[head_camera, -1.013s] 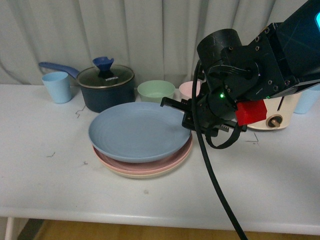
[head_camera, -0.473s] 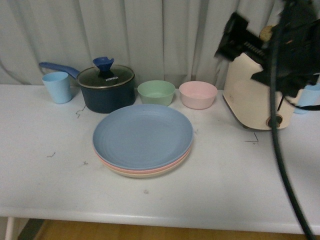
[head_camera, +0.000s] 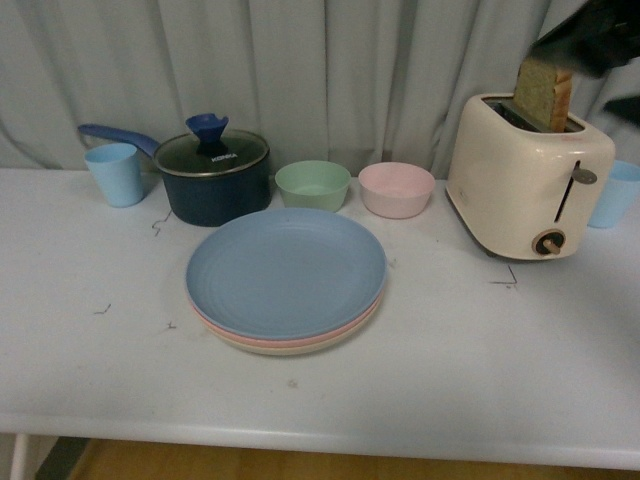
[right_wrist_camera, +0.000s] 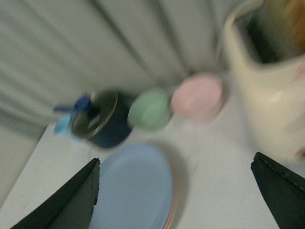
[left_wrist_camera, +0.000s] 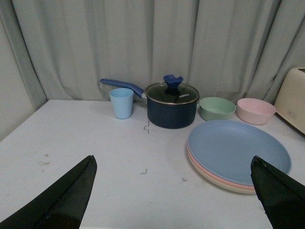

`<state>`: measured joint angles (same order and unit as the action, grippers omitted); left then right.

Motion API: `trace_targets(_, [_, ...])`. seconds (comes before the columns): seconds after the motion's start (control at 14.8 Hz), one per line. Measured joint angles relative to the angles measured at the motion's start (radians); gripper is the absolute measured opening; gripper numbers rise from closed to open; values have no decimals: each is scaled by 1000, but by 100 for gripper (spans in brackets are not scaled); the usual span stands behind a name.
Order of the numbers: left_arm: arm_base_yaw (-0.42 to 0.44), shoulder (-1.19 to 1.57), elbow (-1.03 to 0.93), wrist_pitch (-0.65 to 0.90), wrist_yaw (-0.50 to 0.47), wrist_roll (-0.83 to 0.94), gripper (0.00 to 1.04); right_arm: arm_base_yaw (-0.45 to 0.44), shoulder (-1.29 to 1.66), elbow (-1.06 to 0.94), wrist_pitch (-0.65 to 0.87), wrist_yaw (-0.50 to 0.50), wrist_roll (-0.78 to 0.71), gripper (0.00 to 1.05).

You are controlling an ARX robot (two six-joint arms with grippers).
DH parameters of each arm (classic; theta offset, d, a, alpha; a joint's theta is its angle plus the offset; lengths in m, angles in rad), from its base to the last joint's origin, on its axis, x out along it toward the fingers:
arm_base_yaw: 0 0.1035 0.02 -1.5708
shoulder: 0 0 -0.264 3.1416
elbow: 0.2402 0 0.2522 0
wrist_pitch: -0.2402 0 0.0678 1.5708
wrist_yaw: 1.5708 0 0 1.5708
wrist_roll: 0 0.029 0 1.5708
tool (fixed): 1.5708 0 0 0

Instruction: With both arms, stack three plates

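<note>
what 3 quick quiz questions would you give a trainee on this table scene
1. True or false: the blue plate lies on top of the stack.
2. Which bowl stands nearer the toaster: A green, B pink?
3. Fill in: the pot stands between the blue cup and the ____ bowl.

Key: 1 true. 2 B, the pink bowl. 3 green; the green bowl is beside the pot.
</note>
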<state>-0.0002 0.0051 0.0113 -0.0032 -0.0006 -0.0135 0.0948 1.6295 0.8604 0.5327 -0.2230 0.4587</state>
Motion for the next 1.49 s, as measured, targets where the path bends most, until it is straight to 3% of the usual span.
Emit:
trace_targets(0.14, [0, 0, 0, 0, 0, 0, 98, -29, -64, -98, 152, 118, -100, 87])
trace_targets(0.2, [0, 0, 0, 0, 0, 0, 98, -84, -187, -246, 282, 201, -239, 74])
trace_targets(0.27, [0, 0, 0, 0, 0, 0, 98, -109, -304, -362, 317, 230, -328, 63])
trace_targets(0.47, [0, 0, 0, 0, 0, 0, 98, -95, -604, -682, 308, 222, -433, 27])
trace_targets(0.54, [0, 0, 0, 0, 0, 0, 98, -95, -662, -772, 366, 222, -438, 14])
trace_targets(0.61, [0, 0, 0, 0, 0, 0, 98, -95, -737, -820, 279, 223, -443, 3])
trace_targets(0.68, [0, 0, 0, 0, 0, 0, 98, -95, -850, -848, 160, 224, -452, 2])
trace_targets(0.95, [0, 0, 0, 0, 0, 0, 98, -95, -1090, -849, -10, 224, -452, 2])
trace_targets(1.49, [0, 0, 0, 0, 0, 0, 98, -95, -1346, -849, -249, 223, -452, 2])
